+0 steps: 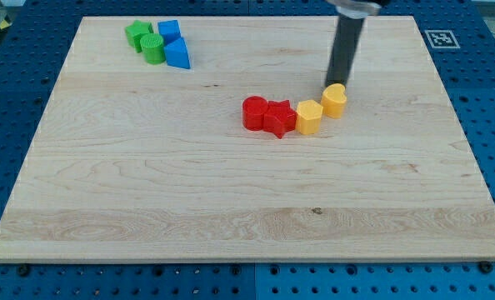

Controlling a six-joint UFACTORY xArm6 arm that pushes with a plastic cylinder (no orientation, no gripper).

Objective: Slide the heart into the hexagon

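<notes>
A yellow heart block (334, 99) sits right of the board's middle. A yellow hexagon block (309, 117) lies just to its lower left, touching it or nearly so. My tip (337, 84) is at the heart's upper edge, right behind it toward the view's top. The dark rod rises from there to the top of the view.
A red star (279, 117) touches the hexagon's left side, with a red cylinder (255, 112) left of it. At the upper left stand a green block (137, 33), a green cylinder (153, 48), a blue cube (169, 32) and a blue wedge (177, 53). The wooden board (147, 192) lies on a blue pegboard.
</notes>
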